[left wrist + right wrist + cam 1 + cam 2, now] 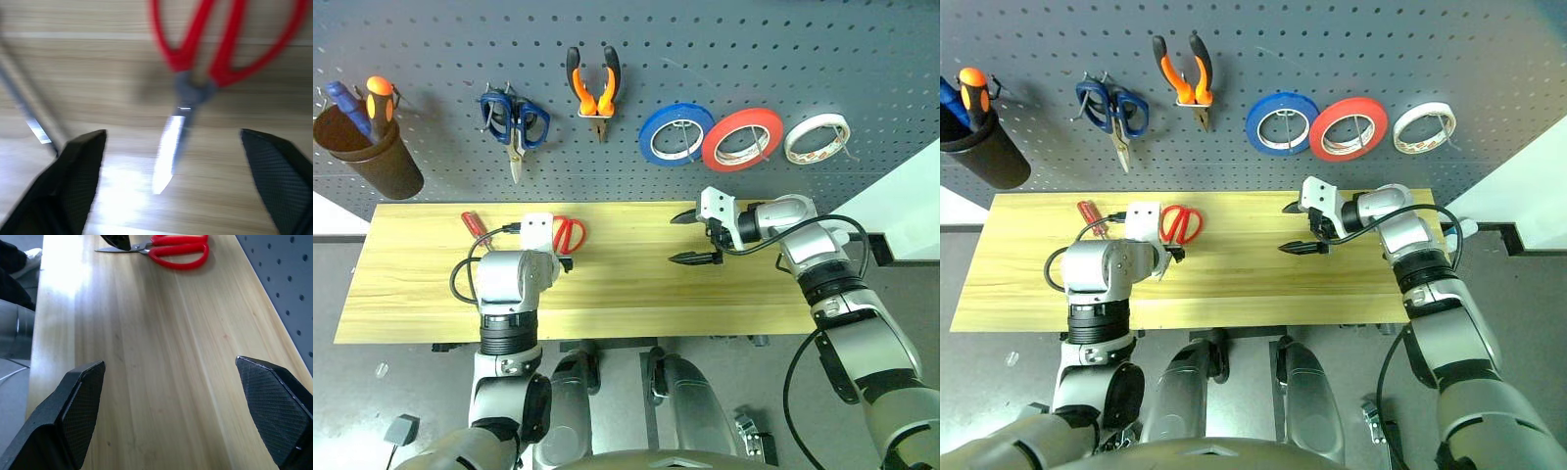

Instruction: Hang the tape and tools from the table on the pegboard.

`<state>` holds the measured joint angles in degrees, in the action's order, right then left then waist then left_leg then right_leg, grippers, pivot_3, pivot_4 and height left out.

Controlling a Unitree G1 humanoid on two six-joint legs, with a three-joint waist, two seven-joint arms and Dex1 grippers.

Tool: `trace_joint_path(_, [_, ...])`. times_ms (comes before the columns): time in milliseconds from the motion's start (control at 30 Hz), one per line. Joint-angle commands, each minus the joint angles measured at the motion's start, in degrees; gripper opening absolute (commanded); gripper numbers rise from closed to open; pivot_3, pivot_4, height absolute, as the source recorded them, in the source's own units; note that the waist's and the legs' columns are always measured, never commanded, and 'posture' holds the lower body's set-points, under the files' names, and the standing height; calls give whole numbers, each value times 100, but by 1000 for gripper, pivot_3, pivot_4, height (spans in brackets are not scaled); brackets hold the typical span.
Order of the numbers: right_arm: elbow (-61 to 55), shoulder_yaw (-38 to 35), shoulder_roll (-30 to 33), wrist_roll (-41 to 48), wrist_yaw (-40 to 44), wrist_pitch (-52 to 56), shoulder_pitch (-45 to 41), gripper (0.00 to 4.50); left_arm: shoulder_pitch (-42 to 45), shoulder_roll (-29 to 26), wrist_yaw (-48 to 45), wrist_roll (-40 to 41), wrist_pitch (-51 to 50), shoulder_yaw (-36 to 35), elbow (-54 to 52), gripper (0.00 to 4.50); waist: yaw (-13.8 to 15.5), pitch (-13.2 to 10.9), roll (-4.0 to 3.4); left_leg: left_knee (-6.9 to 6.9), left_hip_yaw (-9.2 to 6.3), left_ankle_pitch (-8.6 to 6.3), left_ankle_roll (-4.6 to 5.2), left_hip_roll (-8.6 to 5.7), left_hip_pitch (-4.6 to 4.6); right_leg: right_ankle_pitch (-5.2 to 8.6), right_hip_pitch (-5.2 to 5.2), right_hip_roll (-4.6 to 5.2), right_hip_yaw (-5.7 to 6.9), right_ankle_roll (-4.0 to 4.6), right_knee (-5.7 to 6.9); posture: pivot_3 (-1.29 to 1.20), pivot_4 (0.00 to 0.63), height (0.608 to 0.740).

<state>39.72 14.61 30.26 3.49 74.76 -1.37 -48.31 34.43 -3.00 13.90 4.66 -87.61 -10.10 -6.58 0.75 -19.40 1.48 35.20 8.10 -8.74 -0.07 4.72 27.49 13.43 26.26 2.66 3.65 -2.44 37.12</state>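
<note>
While flat on table [636,294] | scissors [1181,223] blades toward robot | lengthwise across planks

Silver-grey arms w/ black ribbed joints – black cables looped alongside, white wrist blocks, textured black fingers [80,404].

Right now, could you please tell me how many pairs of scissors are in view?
2: blue-handled scissors hang on the pegboard; red-handled scissors lie on the table by the left gripper.
</note>
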Motion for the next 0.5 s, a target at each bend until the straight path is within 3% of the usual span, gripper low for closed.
trace_joint_path(33, [-670,-141,-28,217,129,220,173,4500,-167,-166,-218,-77,234,161,217,4468,1,0,0,0,0,1,-1,0,0,0,0,0,0,0,0,55,294,740])
trace_joint_path(500, [-1631,-153,104,293,89,847,614,4500,-27,-515,-1154,-27,1109,378,1418,4468,2,4,-1,7,-1,-7,10,0,-8,-5,-5,7,1,1,10,42,302,740])
